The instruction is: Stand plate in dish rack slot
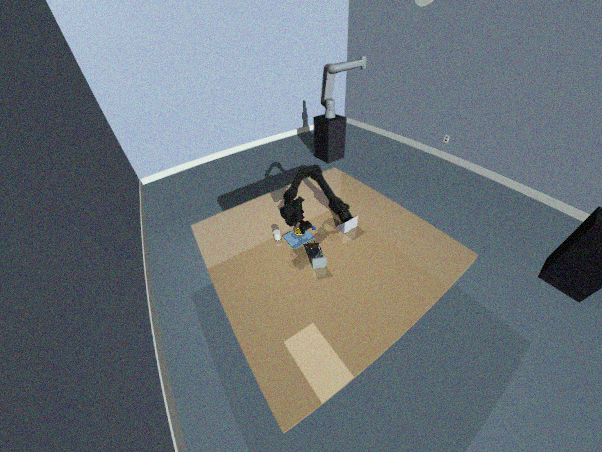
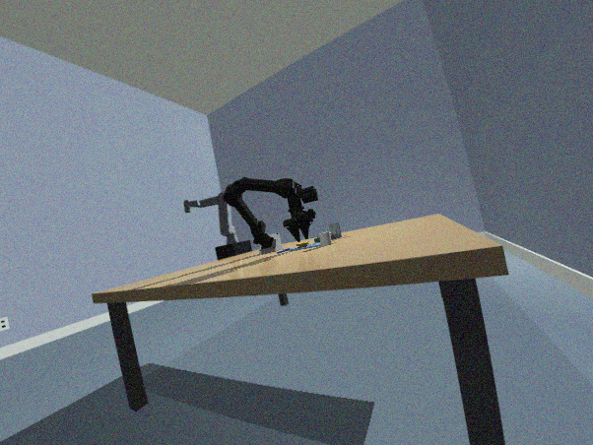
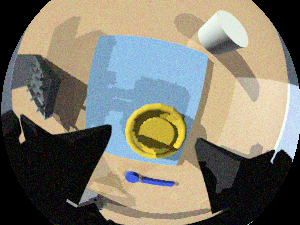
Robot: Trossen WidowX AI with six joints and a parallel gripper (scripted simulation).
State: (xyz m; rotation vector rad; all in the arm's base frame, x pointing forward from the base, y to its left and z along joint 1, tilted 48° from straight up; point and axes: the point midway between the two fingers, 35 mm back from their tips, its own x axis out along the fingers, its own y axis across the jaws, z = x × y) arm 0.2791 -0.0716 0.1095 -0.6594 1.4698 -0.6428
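Note:
The yellow plate (image 1: 298,232) (image 2: 301,244) (image 3: 155,130), round with a raised rim, lies flat on the blue mat (image 1: 297,242) (image 3: 140,59), near the mat's edge. My gripper (image 1: 300,228) (image 2: 301,239) (image 3: 155,137) is open and points down, low over the plate. In the wrist view its two fingers stand on either side of the plate, with nothing held. The dish rack (image 1: 314,251) (image 2: 334,229) (image 3: 42,88), dark grey with short pegs, stands beside the mat, at the left in the wrist view. Its slots are too small to make out clearly.
A white cup (image 1: 277,234) (image 2: 325,238) (image 3: 222,34) stands on the other side of the mat from the rack. A blue spoon (image 2: 284,251) (image 3: 156,181) lies just off the mat's edge near the plate. A pale upright panel (image 1: 350,224) stands by the arm's base.

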